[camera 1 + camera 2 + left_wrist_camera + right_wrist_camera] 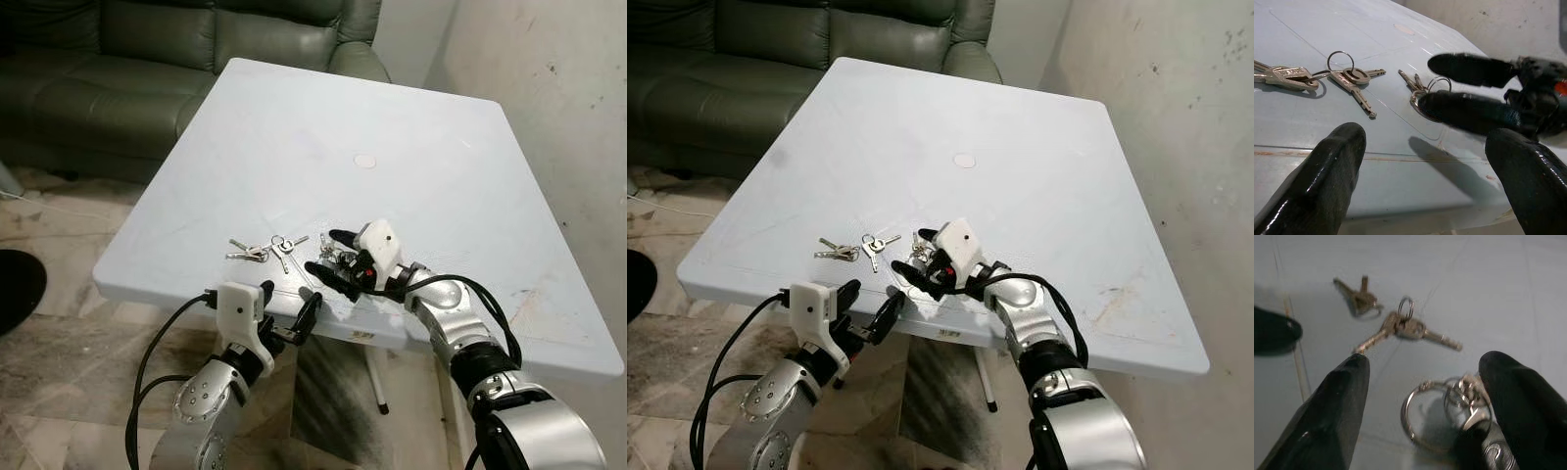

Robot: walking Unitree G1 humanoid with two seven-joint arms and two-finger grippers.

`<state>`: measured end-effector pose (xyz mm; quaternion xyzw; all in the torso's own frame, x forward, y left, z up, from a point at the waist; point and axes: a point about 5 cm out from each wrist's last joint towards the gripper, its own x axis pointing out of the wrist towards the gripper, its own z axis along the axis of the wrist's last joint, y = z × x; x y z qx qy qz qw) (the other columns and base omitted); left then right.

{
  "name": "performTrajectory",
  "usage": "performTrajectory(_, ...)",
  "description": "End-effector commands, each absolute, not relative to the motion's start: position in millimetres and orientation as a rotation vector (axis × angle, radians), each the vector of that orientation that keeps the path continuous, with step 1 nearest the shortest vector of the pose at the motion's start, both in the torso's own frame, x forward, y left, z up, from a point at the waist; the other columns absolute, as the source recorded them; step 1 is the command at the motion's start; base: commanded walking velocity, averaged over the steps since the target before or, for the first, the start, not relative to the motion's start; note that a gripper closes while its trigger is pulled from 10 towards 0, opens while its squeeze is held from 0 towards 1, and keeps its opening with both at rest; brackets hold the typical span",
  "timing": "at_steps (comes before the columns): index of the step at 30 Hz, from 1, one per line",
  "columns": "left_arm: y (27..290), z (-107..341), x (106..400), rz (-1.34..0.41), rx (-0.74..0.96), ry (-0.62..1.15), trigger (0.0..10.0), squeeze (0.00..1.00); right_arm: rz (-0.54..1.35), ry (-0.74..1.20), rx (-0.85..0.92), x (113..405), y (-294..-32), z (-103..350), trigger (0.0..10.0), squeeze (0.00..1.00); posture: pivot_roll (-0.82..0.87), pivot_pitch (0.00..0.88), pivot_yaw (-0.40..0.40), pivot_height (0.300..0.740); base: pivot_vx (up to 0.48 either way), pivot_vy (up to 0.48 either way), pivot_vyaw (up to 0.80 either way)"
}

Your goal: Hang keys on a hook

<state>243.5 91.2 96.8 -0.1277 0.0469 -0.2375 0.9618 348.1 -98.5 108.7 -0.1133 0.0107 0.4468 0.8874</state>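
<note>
Where table (441, 186) lies: three key bunches (278, 249), two grippers.

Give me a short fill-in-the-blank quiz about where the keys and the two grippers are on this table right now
1. The table holds ____ separate bunches of keys.
2. The right gripper has its open fingers on either side of the key bunch nearest the robot's ____ side.
3. The left gripper hovers at the table's near ____, open and holding nothing.
4. Behind the table stands a dark green ____.

Missing words: three; right; edge; sofa
</note>
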Motion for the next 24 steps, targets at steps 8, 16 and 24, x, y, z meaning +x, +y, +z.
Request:
performTrajectory(8,88.4,94.5,241.0,-0.477,-0.266,0.116,10.0,0.0,0.895,0.007,-0.24,356.5,-95.5,118.6,10.0,0.0,0.09,0.125,-0.155,0.74,0.0,0.0,0.0)
performTrajectory(16,90.0,94.0,240.8,-0.467,-0.268,0.114,10.0,0.0,0.9,0.03,-0.268,357.5,-94.3,117.4,7.4,0.0,0.1,0.125,-0.16,0.74,0.0,0.0,0.0)
performTrajectory(24,90.2,94.0,241.1,-0.459,-0.278,0.113,10.0,0.0,0.964,0.061,-0.274,353.5,-98.0,112.4,0.0,0.0,0.1,0.126,-0.165,0.74,0.0,0.0,0.0)
